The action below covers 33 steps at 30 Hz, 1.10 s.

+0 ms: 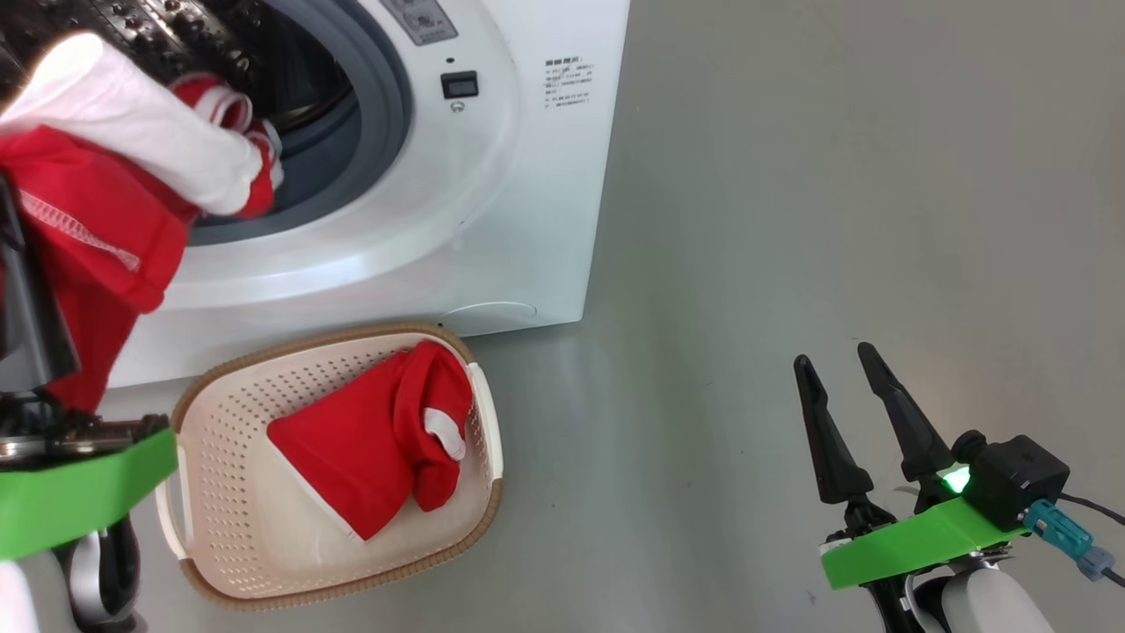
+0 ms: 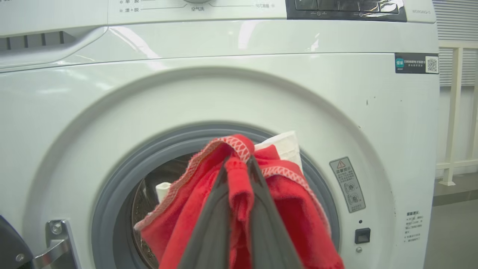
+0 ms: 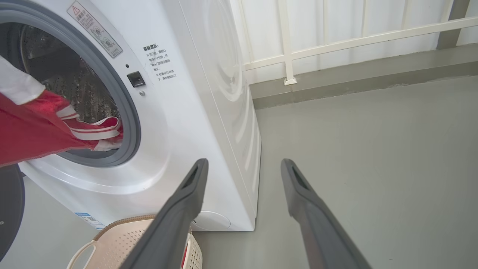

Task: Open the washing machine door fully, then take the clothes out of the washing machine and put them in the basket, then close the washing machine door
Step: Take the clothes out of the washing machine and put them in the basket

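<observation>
From 7 o'clock of the left wrist view: door (image 2: 9,243) swung clear of the washer (image 1: 527,176), hinge (image 2: 56,239) bared, so opening counted as done, though impossible to say whether fully, with only a sliver of dark rim visible. Next, at 9 o'clock of the head view, held piece (image 1: 88,229) of the clothes: red with white trim, pinched between the closed jaws of the left gripper (image 2: 239,164), held up before the drum (image 3: 74,82) mouth, by the look of it beside rather than over the basket. Just right of that, at 10 o'clock, a striped cuff (image 1: 224,105) lying on the grey gasket (image 1: 387,114), half in the drum; unclear whether part of the held piece or a separate item. No telling what else remains deeper in, with the drum mostly hidden. Down at 7 o'clock of the head view, basket (image 1: 334,345) on the floor (image 1: 791,220), just beside the washer front, with one red piece (image 1: 369,448) already lying inside. Far right, at 4 o'clock, right gripper (image 1: 833,356) idle above bare floor, jaws spread wide, holding nothing, well apart from washer and basket. Judged overall: roughly midway. Done: door open, one piece delivered. In hand: bringing the held piece across. Left: dropping it in the basket, clearing the drum, cuff included, then swinging the door shut.
</observation>
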### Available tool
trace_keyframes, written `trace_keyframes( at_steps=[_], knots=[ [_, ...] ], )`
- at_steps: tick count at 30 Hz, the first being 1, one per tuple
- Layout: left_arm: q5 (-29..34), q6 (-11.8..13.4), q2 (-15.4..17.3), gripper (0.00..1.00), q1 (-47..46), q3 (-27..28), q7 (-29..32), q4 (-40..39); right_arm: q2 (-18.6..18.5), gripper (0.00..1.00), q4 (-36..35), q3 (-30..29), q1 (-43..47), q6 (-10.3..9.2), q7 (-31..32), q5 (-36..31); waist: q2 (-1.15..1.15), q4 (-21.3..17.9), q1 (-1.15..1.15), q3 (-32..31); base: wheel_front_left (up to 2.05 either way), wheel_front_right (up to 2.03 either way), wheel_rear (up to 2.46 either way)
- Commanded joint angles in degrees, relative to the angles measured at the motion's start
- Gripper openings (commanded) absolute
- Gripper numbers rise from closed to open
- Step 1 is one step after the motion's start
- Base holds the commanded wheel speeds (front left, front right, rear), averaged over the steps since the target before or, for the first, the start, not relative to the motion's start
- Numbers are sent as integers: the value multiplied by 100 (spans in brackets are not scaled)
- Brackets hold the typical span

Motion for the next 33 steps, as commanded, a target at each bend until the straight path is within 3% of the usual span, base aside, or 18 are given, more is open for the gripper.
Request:
trace_keyframes(
  at_steps=[1, 6, 18, 33],
  knots=[
    [55, -28, 120, 0, 94, 153, -28, -310, -34, 100, -144, 85, 6, 42, -37, -80, 0, 7, 0, 11, 0, 0, 0],
    [-2, -33, 58, 0, 256, 92, -28, -109, -34, 100, -136, 103, -1, 42, -37, -78, 0, 13, 0, 47, 0, 0, 0],
    [-244, -39, 19, 0, 240, -313, -28, 1854, -34, 100, -203, 199, -104, 42, -37, -43, 0, -20, 0, 493, 0, 0, 0],
    [-118, -40, 392, 0, -653, -811, -28, 3992, -34, 100, -390, 215, -464, 42, -37, -17, 0, -188, 0, 1529, 0, 0, 0]
  ],
)
